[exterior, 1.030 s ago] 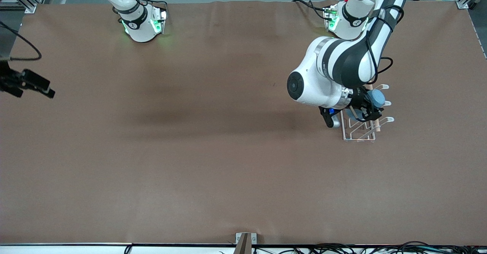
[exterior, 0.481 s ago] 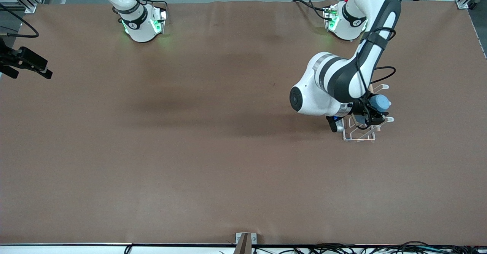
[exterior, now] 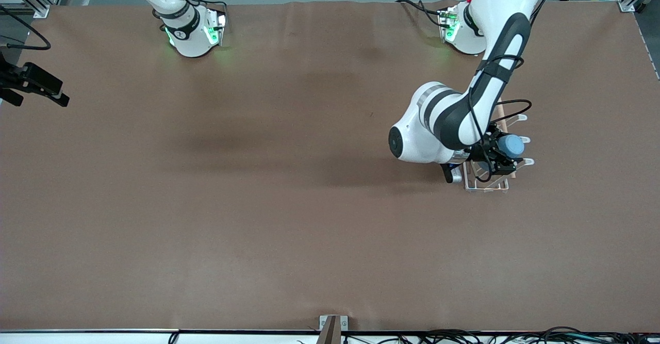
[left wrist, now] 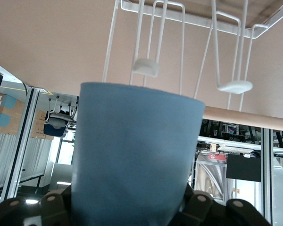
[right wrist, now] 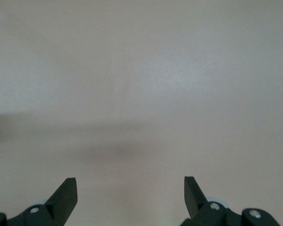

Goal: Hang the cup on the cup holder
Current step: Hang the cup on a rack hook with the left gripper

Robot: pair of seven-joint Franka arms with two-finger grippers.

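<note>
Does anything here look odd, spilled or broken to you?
Nothing stands out. The left gripper holds the blue cup over the white cup holder, which stands upright on the table. The right gripper waits, jaws open, at the right arm's end of the table.

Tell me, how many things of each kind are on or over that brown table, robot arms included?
Robot arms: 2, the left hand shut on the cup over the rack, the right hand open, waiting at its own end of the table.
Cups: 1, the blue cup.
Racks: 1, the white wire rack.
Total: 4
</note>
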